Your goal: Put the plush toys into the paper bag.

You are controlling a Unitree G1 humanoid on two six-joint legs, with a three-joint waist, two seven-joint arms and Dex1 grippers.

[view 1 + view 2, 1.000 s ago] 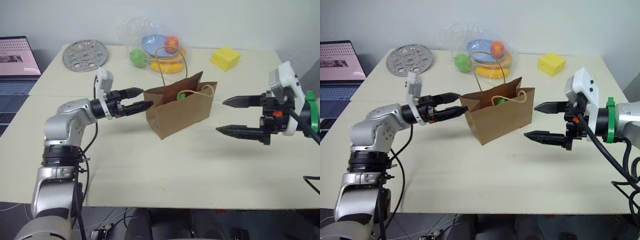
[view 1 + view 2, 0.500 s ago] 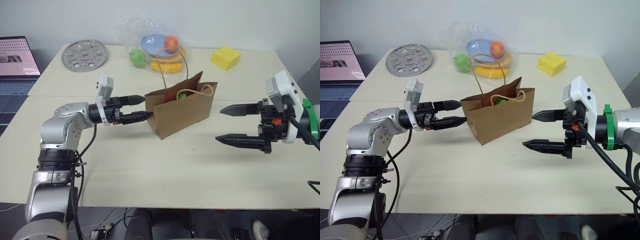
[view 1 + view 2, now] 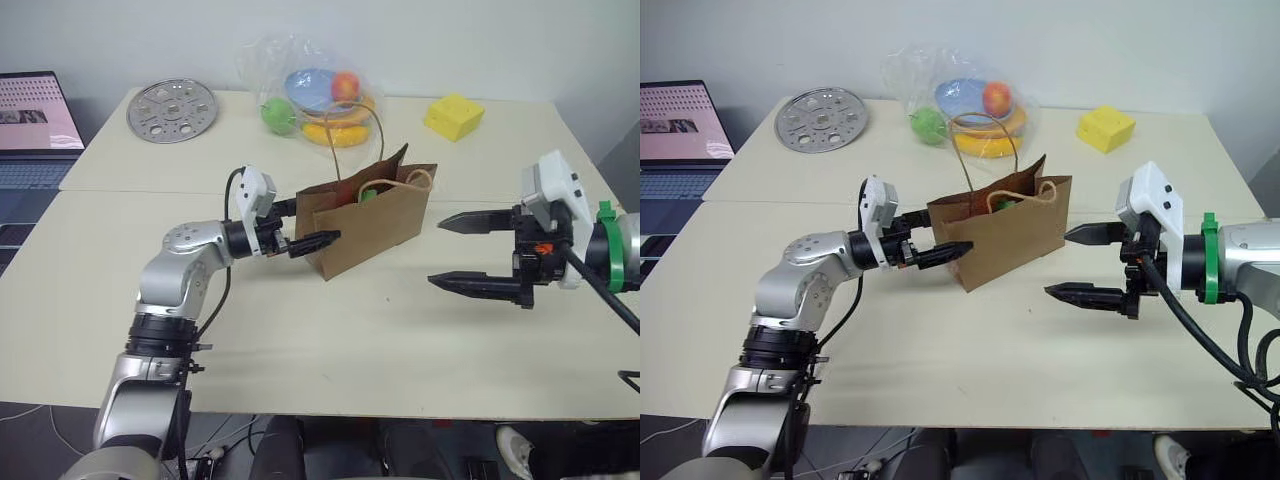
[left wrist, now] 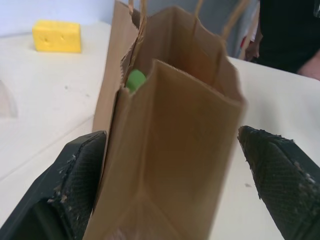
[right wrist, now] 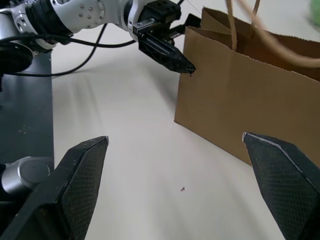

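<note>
Both grippers stood spread and empty, left gripper (image 3: 945,243) straddling the paper bag (image 3: 1015,228) end, where closing could crumple or tip it.

There are no words or numbers to read here. The laptop screen (image 3: 35,112) at the far left edge shows a pink page with some tiny dark marks, but they are too small to make out. The paper bag (image 3: 372,218) is plain brown with nothing printed on the sides that show.
</note>
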